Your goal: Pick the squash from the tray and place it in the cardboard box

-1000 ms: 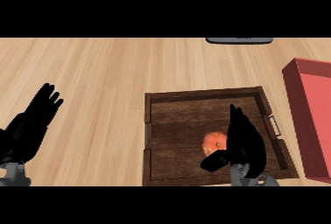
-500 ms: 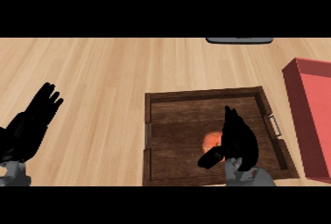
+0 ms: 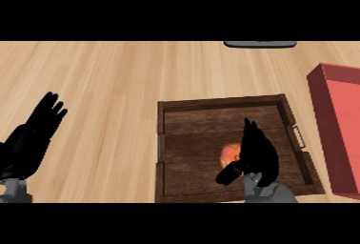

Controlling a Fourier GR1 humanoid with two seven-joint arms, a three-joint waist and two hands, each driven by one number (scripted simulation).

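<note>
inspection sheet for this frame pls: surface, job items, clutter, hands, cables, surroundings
Surface: light wooden counter.
Job's things: dark wooden tray at centre right; orange squash inside it, mostly hidden by the right hand; red box at the right edge, beside the tray.
Clutter: nothing seen.
Hands: right hand over the tray, fingers straight, thumb out beside the squash, not closed on it. Left hand open, resting at the left edge.
Cables: nothing seen.
Surroundings: dark grey object at the top edge, cut off.

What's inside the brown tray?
An orange squash lies in the wooden tray. The right hand covers its right side, so only part shows. Nothing else shows on the tray's visible floor.
</note>
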